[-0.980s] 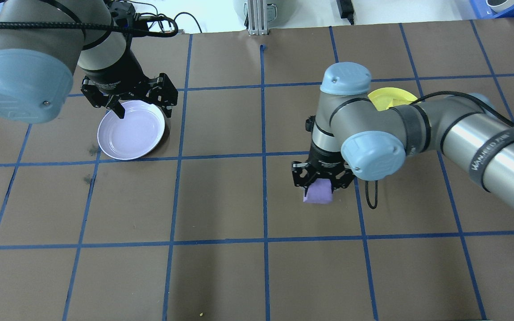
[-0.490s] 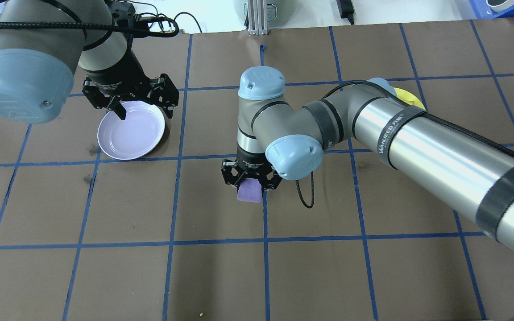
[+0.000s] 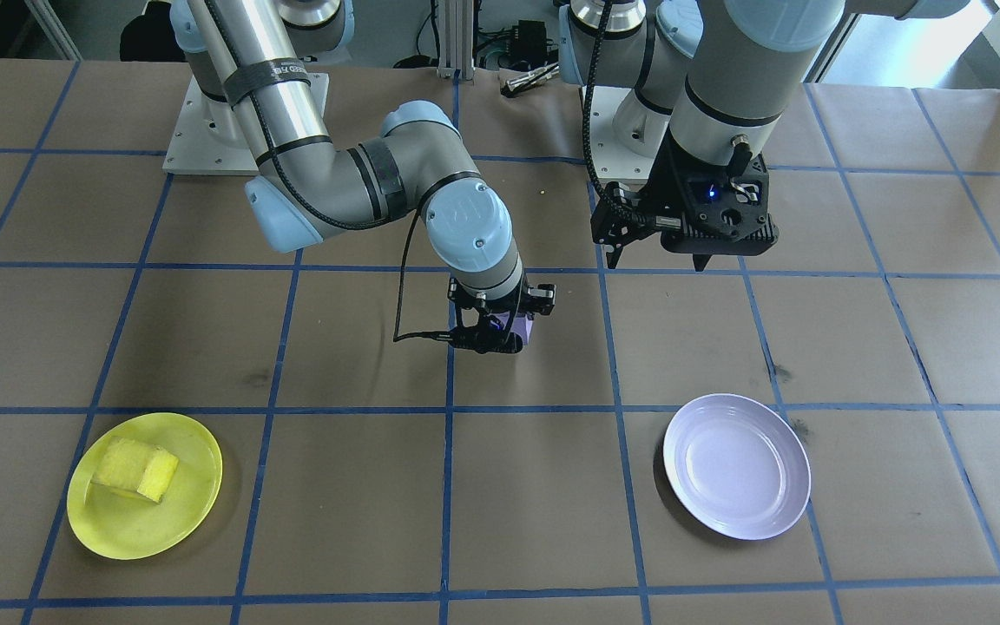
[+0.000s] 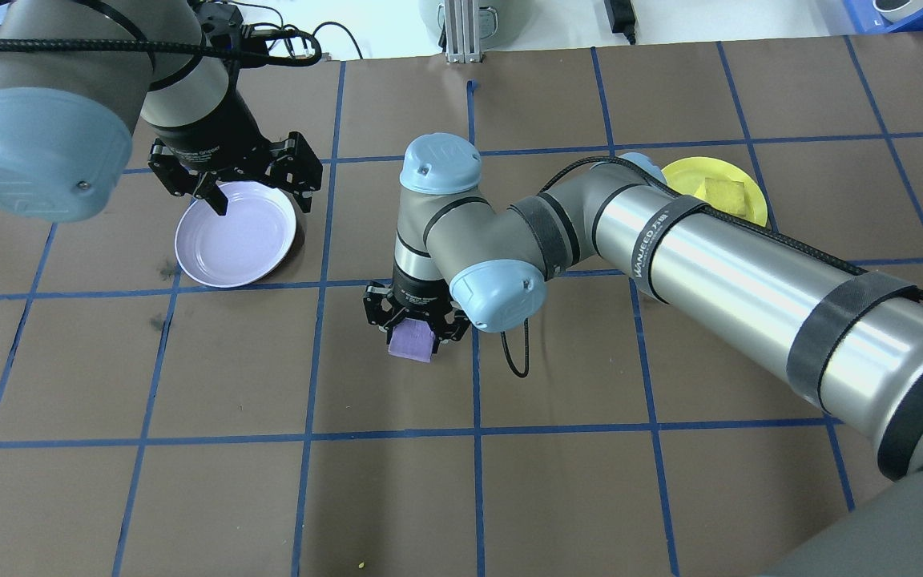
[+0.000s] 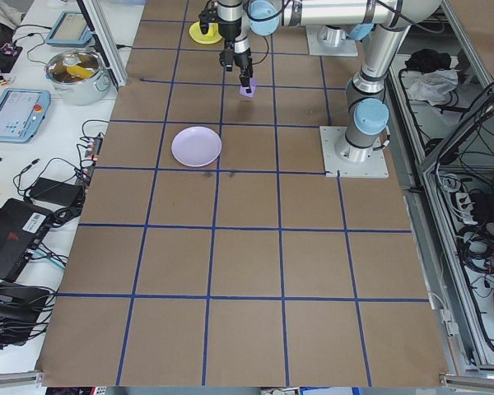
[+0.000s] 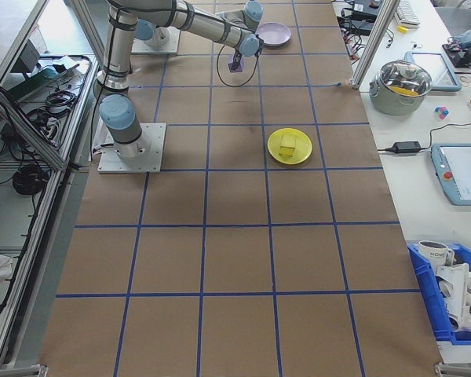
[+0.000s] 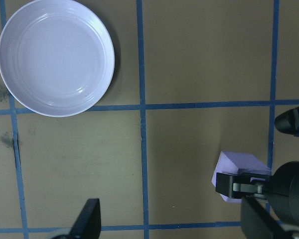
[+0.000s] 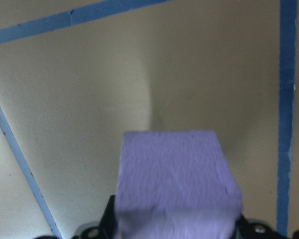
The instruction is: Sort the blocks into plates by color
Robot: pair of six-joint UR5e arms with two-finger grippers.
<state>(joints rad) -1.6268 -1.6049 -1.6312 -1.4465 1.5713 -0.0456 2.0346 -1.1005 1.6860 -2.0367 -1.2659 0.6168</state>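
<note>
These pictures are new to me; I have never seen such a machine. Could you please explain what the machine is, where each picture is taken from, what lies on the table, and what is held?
The machine is two robot arms at a brown table marked with blue tape lines. Each arm ends in a two-finger gripper.

One camera looks down from behind the robot, one faces it from across the table, two look along the table from its ends, and one sits on each wrist.

The right gripper is shut on a purple block, near the table's middle; the right wrist picture shows that block very close. The left gripper is open and hovers by the lavender plate, which has nothing in it. The yellow block lies in the yellow plate.
</note>
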